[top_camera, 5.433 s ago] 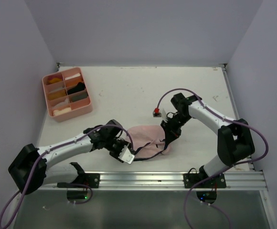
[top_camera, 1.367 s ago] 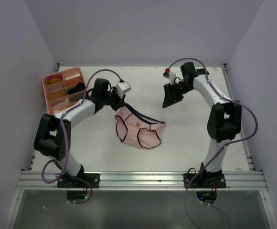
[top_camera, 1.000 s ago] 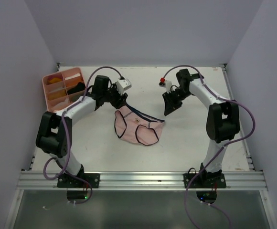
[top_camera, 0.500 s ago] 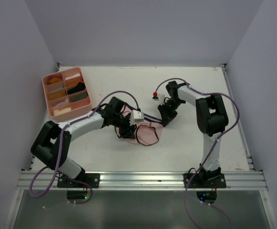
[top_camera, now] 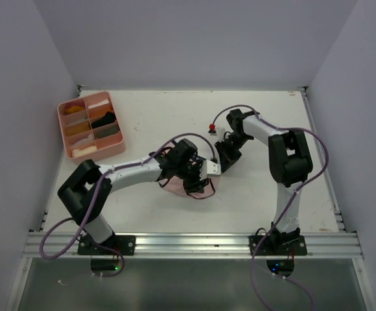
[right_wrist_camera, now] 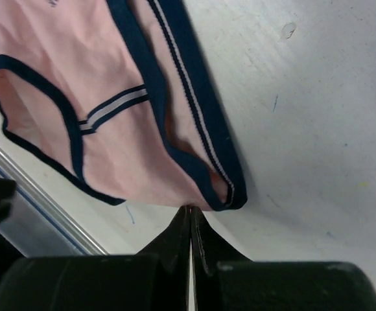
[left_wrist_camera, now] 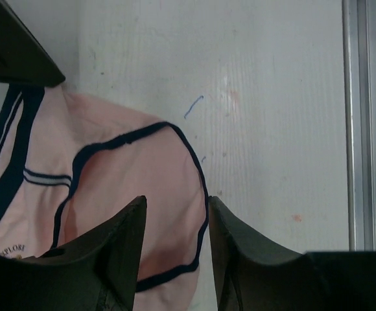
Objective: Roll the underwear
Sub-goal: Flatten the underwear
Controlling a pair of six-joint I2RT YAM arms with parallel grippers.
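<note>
The pale pink underwear with dark navy edging lies flat on the table's middle, mostly hidden under my left gripper. In the left wrist view the left gripper is open, with the cloth and its leg-hole edge between the fingers. My right gripper is at the garment's right edge. In the right wrist view it is shut, its tip touching the cloth's edge by the navy waistband. No olive-brown garment shows on the table.
A pink compartment tray with several rolled cloths stands at the back left. A metal rail runs along the near table edge and also shows in the left wrist view. Walls close in on three sides.
My left gripper swung from the garment's back left corner forward and right until it was over the underwear. My right gripper came down from the back to the garment's right edge.
</note>
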